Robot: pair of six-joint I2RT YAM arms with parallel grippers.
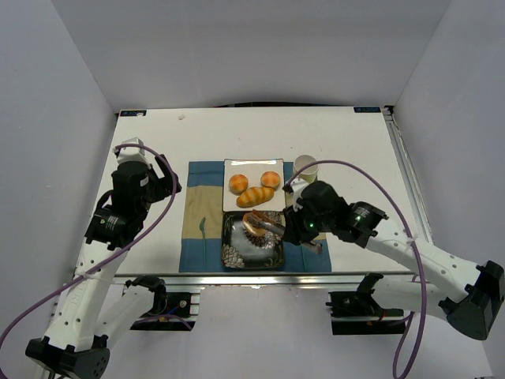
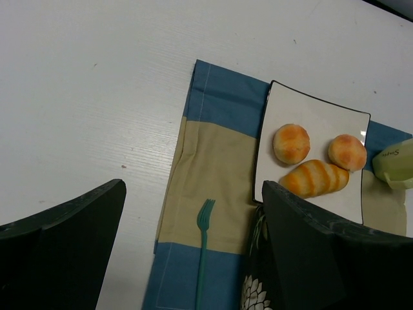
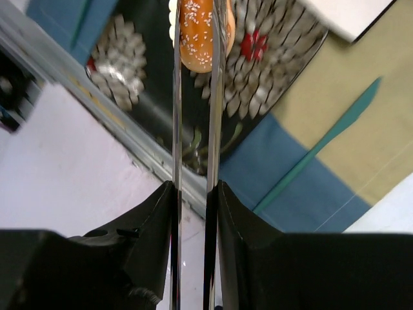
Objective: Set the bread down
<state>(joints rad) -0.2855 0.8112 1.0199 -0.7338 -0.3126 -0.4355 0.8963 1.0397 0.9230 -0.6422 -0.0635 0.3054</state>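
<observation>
A white surface (image 1: 197, 134) with a faint wood grain sits inside a plain, pale grey enclosure: a back wall (image 1: 252, 47), a left wall (image 1: 47, 118) and a right wall (image 1: 465, 95) rise straight from its edges. A metal rail (image 1: 237, 279) runs along the near edge. The light is even and soft, casting only faint shadows.

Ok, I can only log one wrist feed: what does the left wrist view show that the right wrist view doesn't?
Only left wrist: three rolls on the white plate, a teal fork on the placemat, a pale cup. Only right wrist: the right gripper shut on metal tongs, a sesame bun between their blades over the floral plate, a teal knife. Both: the placemat, part of the white plate, part of the floral plate.
</observation>
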